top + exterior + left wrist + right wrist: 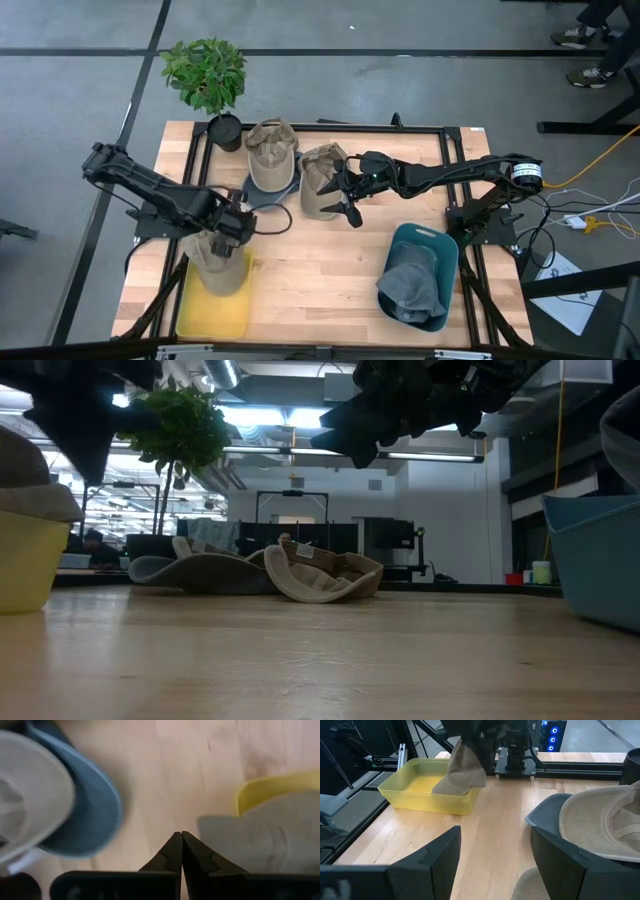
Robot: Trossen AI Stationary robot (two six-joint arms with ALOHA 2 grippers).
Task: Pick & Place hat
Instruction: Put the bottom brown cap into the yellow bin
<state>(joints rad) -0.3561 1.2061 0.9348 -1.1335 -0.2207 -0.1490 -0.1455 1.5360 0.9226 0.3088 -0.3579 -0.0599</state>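
A wooden tabletop (320, 270) seen from above, with two dark robot arms reaching in from either side. Near the front left corner sits a yellow bin (214, 300). The left gripper (238, 226) hangs over the bin's far end with a khaki cap (215, 256) dangling from it, the cap's lower part dipping toward the bin. In the right wrist view that cap (462, 766) hangs half over the bin's rim. The left fingertips (181, 849) are pressed together, pinching a fold of the cap's cloth.

At the middle of the back edge lie three more caps: a beige cap on top of a blue one (270, 160) and, just beside them, a tan cap (322, 180) turned partly upside down. The right gripper (348, 196) hovers over the tan cap with its fingers spread wide, holding nothing. Near the front right corner, a teal bin (425, 270) already holds a grey hat (408, 285). A potted plant (207, 80) stands at the back left corner.

The step in hand looks like placing: the khaki cap is over its bin but not yet let go. The next move likely calls for lowering it a little further inside the rim, then parting the fingers so it drops in rather than draping over the wall. The right arm seems poised to descend on the tan cap.
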